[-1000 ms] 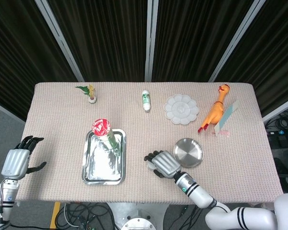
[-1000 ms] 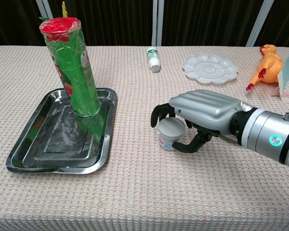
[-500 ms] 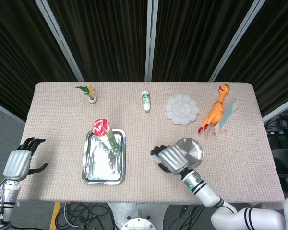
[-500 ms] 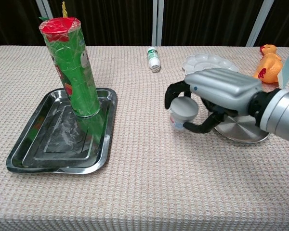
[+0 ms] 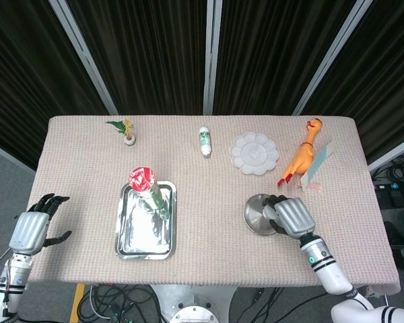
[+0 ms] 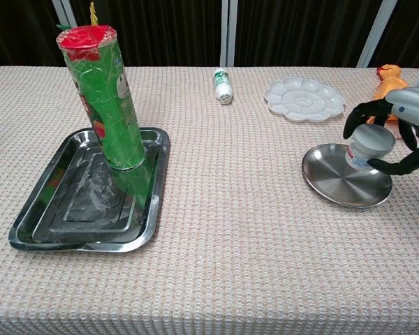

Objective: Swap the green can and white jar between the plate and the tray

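The tall green can (image 5: 153,192) (image 6: 106,101) with a red lid stands upright at the far end of the steel tray (image 5: 131,235) (image 6: 70,206). My right hand (image 5: 291,217) (image 6: 405,112) grips the white jar (image 6: 369,145) and holds it just over the right side of the round metal plate (image 5: 254,214) (image 6: 335,183). In the head view the hand partly hides the jar. I cannot tell whether the jar touches the plate. My left hand (image 5: 31,231) hangs off the table's left front corner, fingers spread, holding nothing.
A white palette (image 5: 254,153) (image 6: 304,99) lies behind the plate. An orange rubber chicken (image 5: 303,158) (image 6: 390,77) and a card (image 5: 318,168) are at the back right. A small bottle (image 5: 205,141) (image 6: 223,85) lies at the back centre, a small plant figure (image 5: 126,130) at the back left.
My right hand has lifted the white jar off the cloth and carried it right, to above the plate. The left hand has drifted slightly to the right.
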